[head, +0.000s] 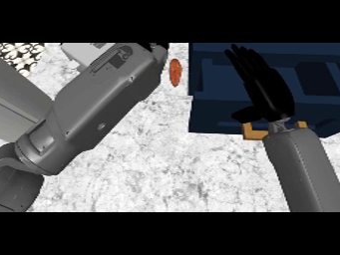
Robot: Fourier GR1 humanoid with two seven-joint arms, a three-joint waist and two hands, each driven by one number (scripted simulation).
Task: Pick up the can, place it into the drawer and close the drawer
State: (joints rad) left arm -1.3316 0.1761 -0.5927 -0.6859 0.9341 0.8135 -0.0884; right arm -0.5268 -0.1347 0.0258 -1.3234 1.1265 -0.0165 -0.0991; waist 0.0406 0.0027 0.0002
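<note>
Hanging over the dark blue drawer (217, 109), my right hand (264, 92) has its fingers straight and holds nothing. The reddish can (175, 72) shows, between the drawer's edge and my left forearm (98, 109), above the speckled surface (172, 169); my left hand is out of sight.

1. The drawer (217, 114) stands at the desk's (165, 164) two o'clock.
2. The can (175, 72) is at twelve o'clock, just left of the drawer.
3. The right robot hand (268, 94) lies over the drawer.
</note>
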